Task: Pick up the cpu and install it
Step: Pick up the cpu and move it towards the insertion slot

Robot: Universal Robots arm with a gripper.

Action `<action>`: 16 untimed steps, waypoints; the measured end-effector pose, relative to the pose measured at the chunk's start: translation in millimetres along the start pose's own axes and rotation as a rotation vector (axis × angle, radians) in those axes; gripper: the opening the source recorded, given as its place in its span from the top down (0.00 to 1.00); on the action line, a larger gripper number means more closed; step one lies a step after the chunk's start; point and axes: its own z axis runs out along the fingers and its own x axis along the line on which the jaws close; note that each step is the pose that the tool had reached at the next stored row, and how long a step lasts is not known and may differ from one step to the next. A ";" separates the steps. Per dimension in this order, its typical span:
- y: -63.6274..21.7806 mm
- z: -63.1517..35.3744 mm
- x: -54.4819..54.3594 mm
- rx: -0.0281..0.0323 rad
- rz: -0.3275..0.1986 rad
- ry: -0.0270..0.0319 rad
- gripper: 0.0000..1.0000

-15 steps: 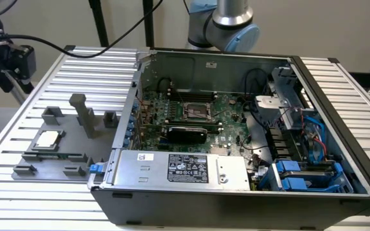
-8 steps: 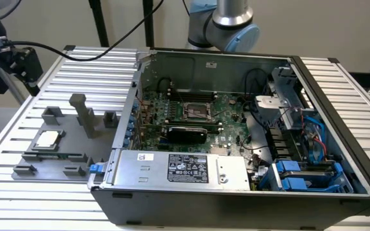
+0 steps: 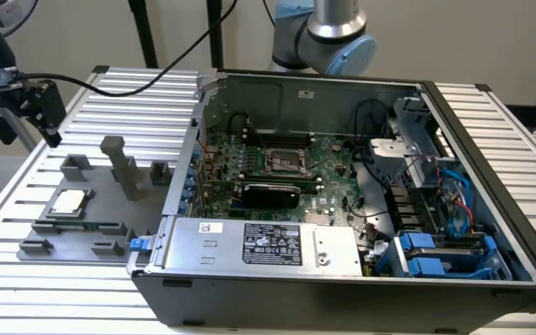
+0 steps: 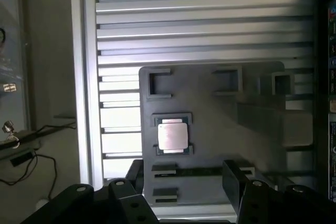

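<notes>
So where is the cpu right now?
On the exterior view's left, the cpu sits on the grey fixture plate, beside the open computer case.

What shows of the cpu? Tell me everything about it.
The cpu is a small, flat, square chip with a silvery metal top and a thin dark greenish rim. It lies flat, top up, seated in a shallow holder on the grey fixture plate, which rests on the slatted table at the exterior view's left of the open computer case. Only the fixture touches it. The gripper hangs above it, open and apart.
</notes>
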 end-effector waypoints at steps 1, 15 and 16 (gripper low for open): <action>-0.3 1.7 0.0 0.0001 -0.002 0.0002 0.29; -3.2 27.2 -0.1 -0.0001 -0.017 0.0006 0.29; -3.3 29.0 -0.1 0.0000 -0.018 0.0006 0.29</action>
